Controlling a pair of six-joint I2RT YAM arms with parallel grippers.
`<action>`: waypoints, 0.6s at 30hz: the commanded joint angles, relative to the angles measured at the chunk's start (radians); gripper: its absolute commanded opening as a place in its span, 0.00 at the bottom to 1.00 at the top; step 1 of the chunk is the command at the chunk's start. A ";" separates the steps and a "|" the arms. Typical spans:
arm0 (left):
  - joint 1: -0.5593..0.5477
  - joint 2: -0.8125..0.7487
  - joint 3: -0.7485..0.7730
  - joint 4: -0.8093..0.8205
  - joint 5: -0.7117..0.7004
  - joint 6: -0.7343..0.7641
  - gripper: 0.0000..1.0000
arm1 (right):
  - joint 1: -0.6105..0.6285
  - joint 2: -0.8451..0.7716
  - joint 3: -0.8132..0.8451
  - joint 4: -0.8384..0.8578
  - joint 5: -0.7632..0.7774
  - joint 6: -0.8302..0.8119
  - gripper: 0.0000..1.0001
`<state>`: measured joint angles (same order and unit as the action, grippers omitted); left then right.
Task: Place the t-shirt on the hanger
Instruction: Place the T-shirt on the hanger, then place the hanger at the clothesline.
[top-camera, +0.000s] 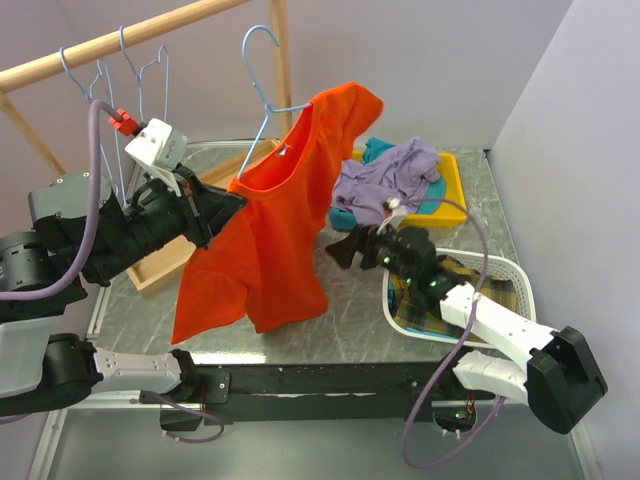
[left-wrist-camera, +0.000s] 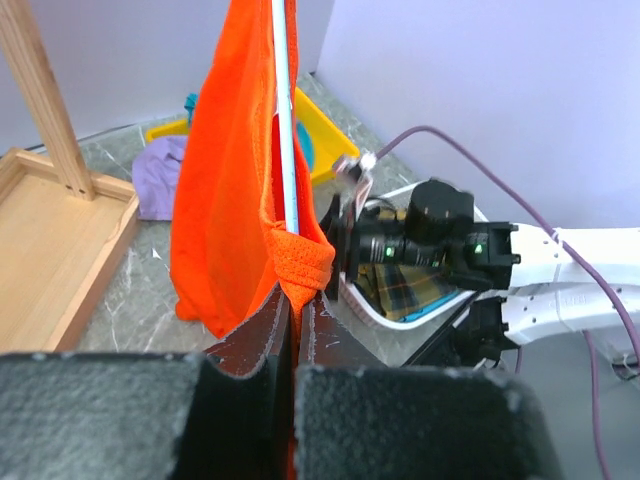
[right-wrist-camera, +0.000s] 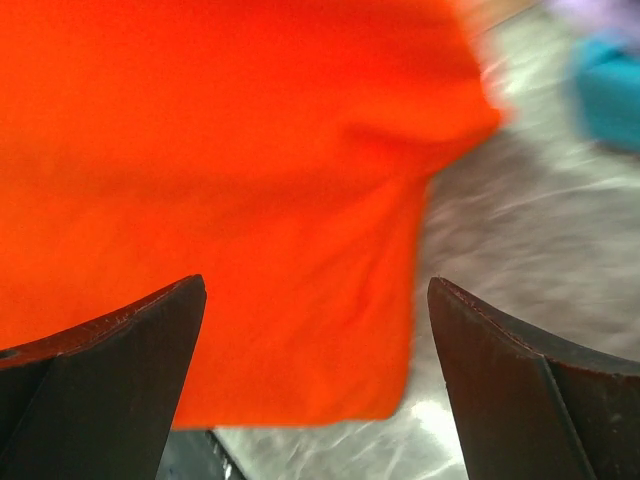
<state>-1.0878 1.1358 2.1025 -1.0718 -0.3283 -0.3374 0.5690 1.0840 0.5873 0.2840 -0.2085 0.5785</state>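
The bright orange short-sleeved cloth t-shirt (top-camera: 265, 240) hangs in the air over the grey marbled table (top-camera: 360, 320). It's draped on the thin light-blue wire hanger (left-wrist-camera: 284, 100), which seems to poke out through the neck, and its hook looks free of the wooden rail (top-camera: 120, 40).

The left gripper (top-camera: 222, 212) is clamped tight on a bunched bit of orange hem, with the blue wire running up right beside it. It's hard to say if the wire is pinched too. The right gripper (top-camera: 338, 250) is spread wide with nothing in it, just beside the shirt's lower right edge.

The shirt looks light and totally floppy, so it will sag and swing, and thin wire is probably slippery under cloth. A seam or hem looks like the best grab, e.g. the loose sleeve or shoulder on the right side, to tug it over the hanger's end.

For clutter, there's a lavender-purple garment (top-camera: 390, 175) on a yellow tray (top-camera: 452, 185) right behind the shirt. A white basket (top-camera: 520, 290) with yellow plaid cloth (top-camera: 470, 275) sits under the right arm. A wooden tray (top-camera: 160, 268) lies on the left, and two more wire hangers (top-camera: 100, 80) are on the rail.
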 joint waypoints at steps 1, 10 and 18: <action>0.000 -0.014 0.033 0.049 0.028 0.029 0.01 | 0.187 0.002 -0.056 0.218 0.079 -0.078 1.00; 0.000 -0.033 -0.006 0.049 -0.046 0.028 0.01 | 0.370 -0.049 -0.305 0.449 0.254 -0.052 1.00; 0.000 -0.047 -0.032 0.053 -0.066 0.024 0.01 | 0.468 0.054 -0.351 0.524 0.371 -0.040 1.00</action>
<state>-1.0882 1.1084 2.0781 -1.0821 -0.3679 -0.3267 1.0092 1.0916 0.2359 0.6846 0.0719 0.5415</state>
